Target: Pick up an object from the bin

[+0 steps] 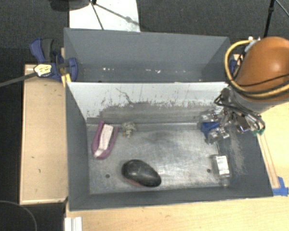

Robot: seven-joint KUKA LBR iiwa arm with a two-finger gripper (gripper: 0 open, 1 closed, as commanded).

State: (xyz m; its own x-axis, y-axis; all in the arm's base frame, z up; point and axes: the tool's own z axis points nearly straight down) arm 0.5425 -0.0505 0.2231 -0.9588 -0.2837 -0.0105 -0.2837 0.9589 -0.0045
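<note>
Camera view: the gripper (216, 133) sits low at the right end of the bin (183, 148), close to the back wall. Honestly can't tell if it's open or closed from this angle. There's a blue bit (207, 126) right up against it, and it could be a bin item or robot hardware.

The nearest pickable thing is a small white-labelled packet (222, 166), just on the near side of the gripper and not touching it. The black oval lump (141, 173) and purple-and-white pack (103, 139) are well off to the far side from the arm.

My worry is that the gripper is crowded into that corner. It could scrape the wall or close on nothing, and the flat packet might just slide away.
</note>
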